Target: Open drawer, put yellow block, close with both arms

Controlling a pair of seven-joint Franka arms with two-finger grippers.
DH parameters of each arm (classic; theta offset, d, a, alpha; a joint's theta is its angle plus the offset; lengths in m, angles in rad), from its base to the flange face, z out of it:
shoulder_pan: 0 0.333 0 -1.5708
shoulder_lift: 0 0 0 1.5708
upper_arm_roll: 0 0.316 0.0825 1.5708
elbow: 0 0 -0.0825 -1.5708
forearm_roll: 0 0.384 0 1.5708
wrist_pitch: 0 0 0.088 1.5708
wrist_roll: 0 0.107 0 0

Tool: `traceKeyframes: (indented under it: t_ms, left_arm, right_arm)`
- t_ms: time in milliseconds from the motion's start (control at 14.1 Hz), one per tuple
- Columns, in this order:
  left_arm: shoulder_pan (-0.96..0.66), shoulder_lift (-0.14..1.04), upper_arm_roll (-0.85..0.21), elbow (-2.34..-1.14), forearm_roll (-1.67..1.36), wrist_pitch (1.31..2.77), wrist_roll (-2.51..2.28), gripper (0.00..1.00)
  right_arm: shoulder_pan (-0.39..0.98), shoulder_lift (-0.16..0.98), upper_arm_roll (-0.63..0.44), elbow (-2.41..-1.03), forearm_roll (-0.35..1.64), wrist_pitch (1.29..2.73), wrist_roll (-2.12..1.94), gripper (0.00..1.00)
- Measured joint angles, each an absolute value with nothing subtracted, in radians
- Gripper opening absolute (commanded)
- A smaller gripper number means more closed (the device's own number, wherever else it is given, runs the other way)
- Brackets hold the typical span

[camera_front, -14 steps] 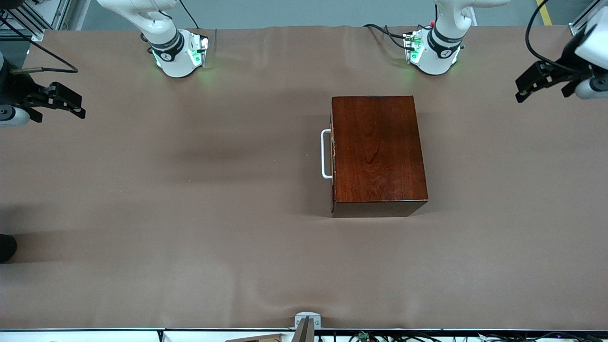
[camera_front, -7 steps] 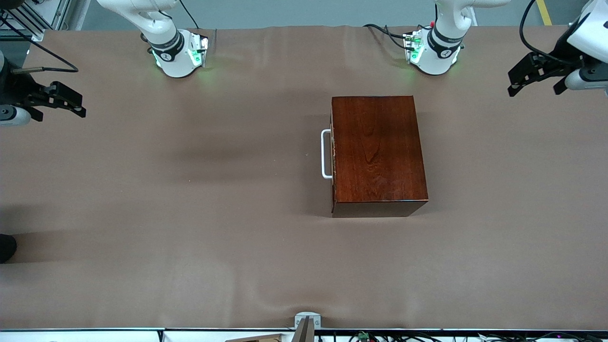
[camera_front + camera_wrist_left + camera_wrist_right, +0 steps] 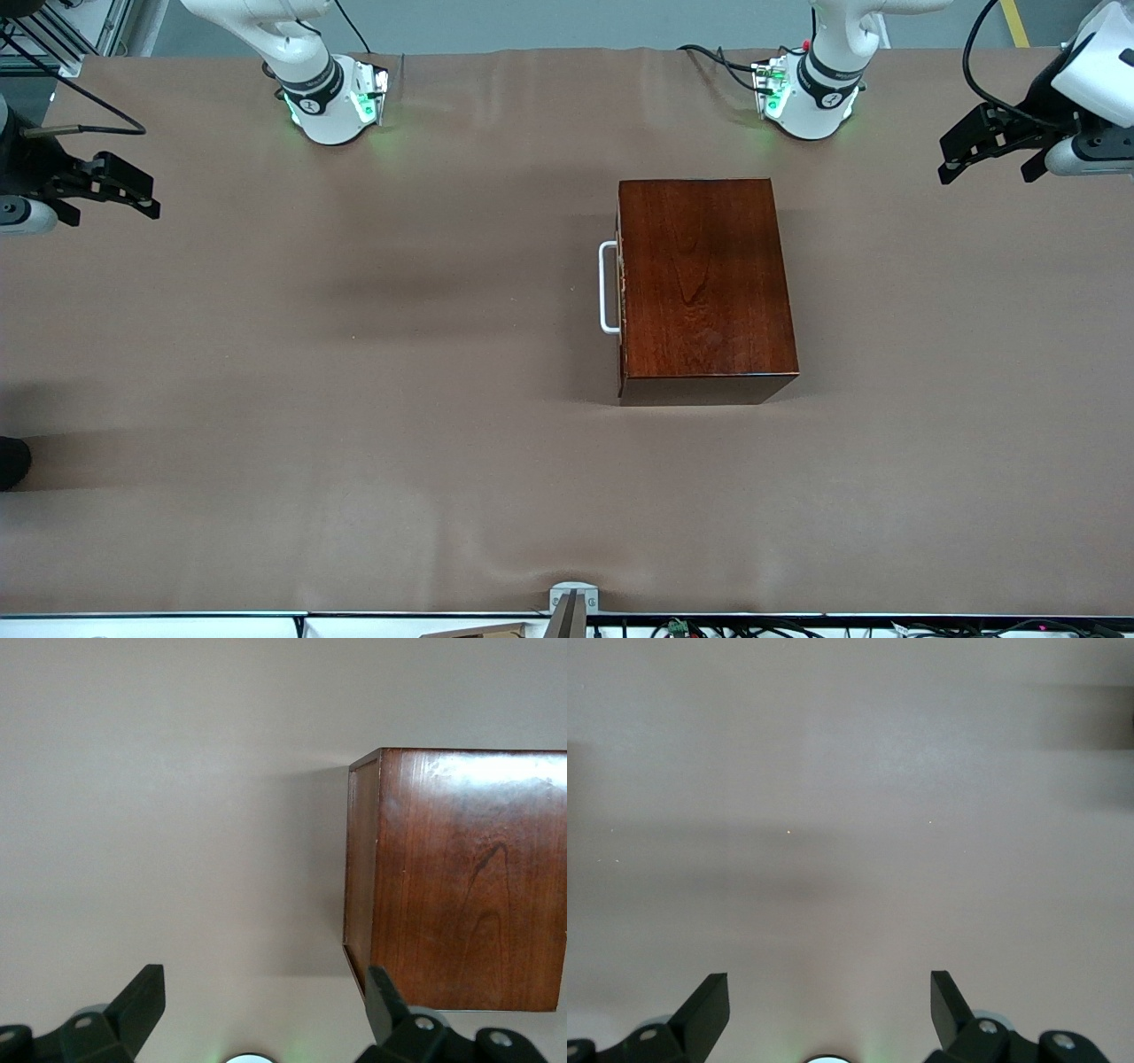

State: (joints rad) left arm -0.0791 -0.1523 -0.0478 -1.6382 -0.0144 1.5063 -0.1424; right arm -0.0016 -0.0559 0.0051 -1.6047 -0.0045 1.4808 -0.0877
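The dark mahogany box (image 3: pixel 704 283) stands mid-table, somewhat toward the left arm's end. Its drawer (image 3: pixel 622 292) is shut, and the white handle (image 3: pixel 608 288) faces the right arm's end. The yellow block is out of view. My left gripper (image 3: pixel 985 168) hangs open over the left arm's end of the table, apart from the box. In the left wrist view its fingers (image 3: pixel 142 1005) are spread wide with nothing between them, and the box (image 3: pixel 461 877) lies ahead. My right gripper (image 3: pixel 146 197) waits open over the right arm's end, with only bare cloth under it (image 3: pixel 830 1005).
Brown cloth (image 3: pixel 354 399) covers the table. The two green-lit arm bases (image 3: pixel 332 106) (image 3: pixel 806 102) stand along the edge farthest from the front camera. A small grey bracket (image 3: pixel 571 598) sits at the nearest edge. A dark object (image 3: pixel 11 461) pokes in at the right arm's end.
My left gripper has shifted a little toward the box. The right arm and the box have not moved.
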Motion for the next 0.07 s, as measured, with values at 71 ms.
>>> traceKeyframes:
  t_ms: [71]
  left_arm:
    - [-0.079, -0.152, -0.048, -1.638, -0.014, 1.506, -0.142, 1.0]
  right_arm:
    - [-0.002, -0.056, 0.005, -1.605, -0.005, 1.481, -0.088, 1.0]
